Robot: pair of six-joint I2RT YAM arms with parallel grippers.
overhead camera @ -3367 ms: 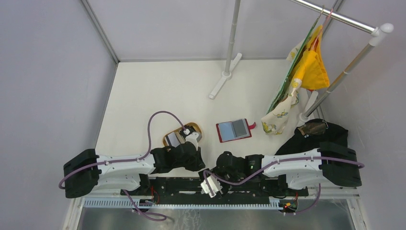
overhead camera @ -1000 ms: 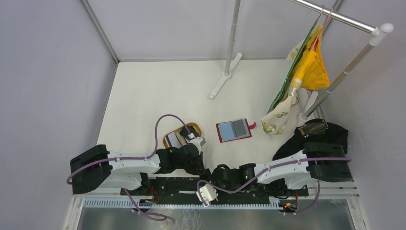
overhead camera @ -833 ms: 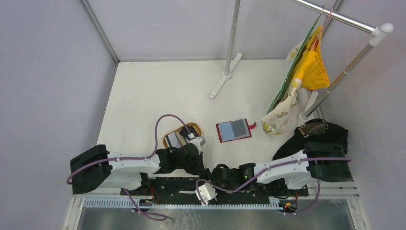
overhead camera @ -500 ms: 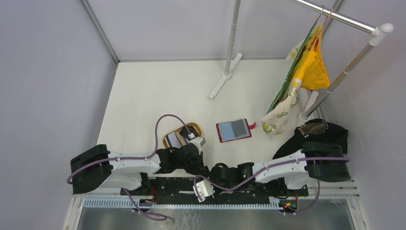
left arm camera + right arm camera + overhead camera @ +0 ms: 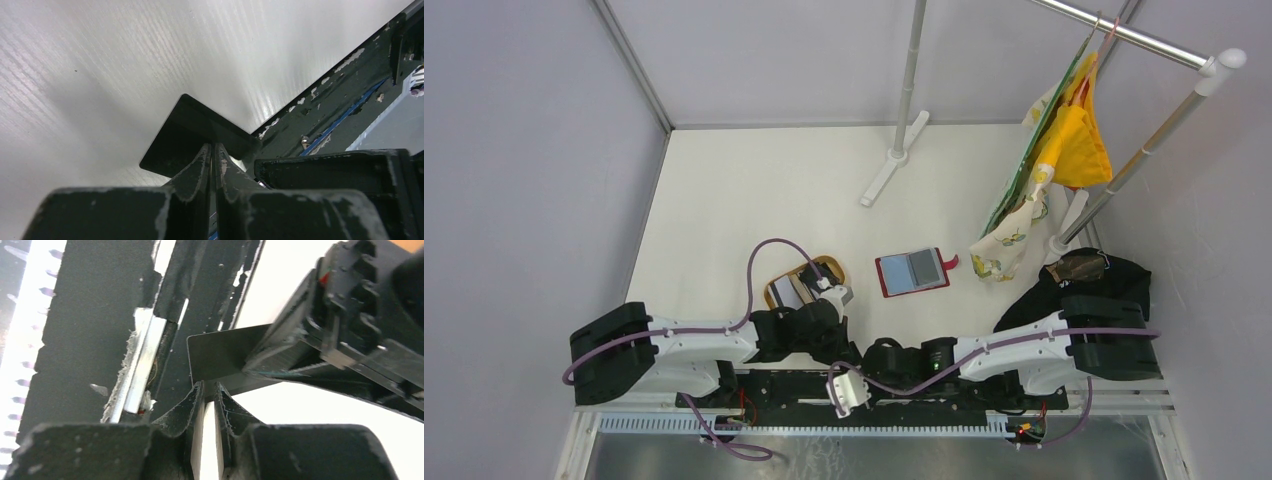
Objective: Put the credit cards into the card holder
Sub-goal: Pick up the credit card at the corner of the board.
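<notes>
We think no card is in yet. Our left gripper (image 5: pixel 211 147) pinches one thin, shiny black credit card (image 5: pixel 200 127) at the near edge of the white table (image 5: pixel 754 190). Our right gripper (image 5: pixel 209 385) has its fingers almost together at the card's edge; we cannot tell if they grip. The soft red card holder (image 5: pixel 912 271) lies open at 1 o'clock. More cards wait in the oval tan wooden tray (image 5: pixel 832 264) at 11.

An oval tan wooden tray (image 5: pixel 833 265) lay on the white desk (image 5: pixel 744 190). At 12 o'clock stood a metal rack pole (image 5: pixel 912 70); at 2 o'clock hung a yellow cloth (image 5: pixel 1079 150), and a black garment (image 5: pixel 1114 272) sat at 3 o'clock.
</notes>
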